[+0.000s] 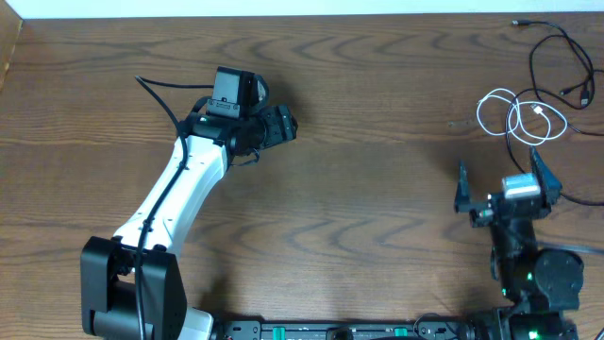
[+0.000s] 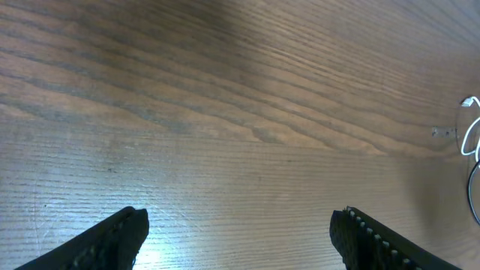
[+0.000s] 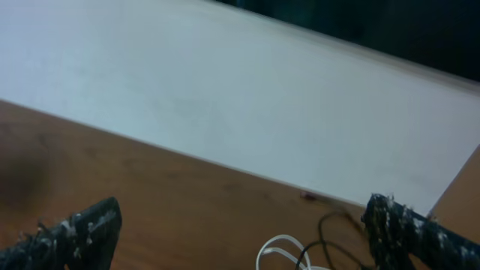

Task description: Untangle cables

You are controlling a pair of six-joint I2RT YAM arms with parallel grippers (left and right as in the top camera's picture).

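The cables lie together at the table's far right corner. The white cable (image 1: 514, 115) is coiled in loops, and the black cable (image 1: 557, 57) winds over it and on toward the back edge. My right gripper (image 1: 500, 175) stands open just in front of them, holding nothing. In the right wrist view the white cable (image 3: 281, 251) and black cable (image 3: 334, 232) show low between my right gripper's (image 3: 240, 229) spread fingers. My left gripper (image 1: 281, 123) is open and empty over bare wood at centre-left, far from the cables. In the left wrist view my left gripper (image 2: 240, 229) faces bare wood, with the white cable (image 2: 469, 127) at the right edge.
The wooden table (image 1: 377, 217) ends at a pale wall along its back edge (image 3: 225, 97). A thick black wire (image 1: 156, 94) runs along my left arm. The right arm's base (image 1: 547, 283) sits at the front right.
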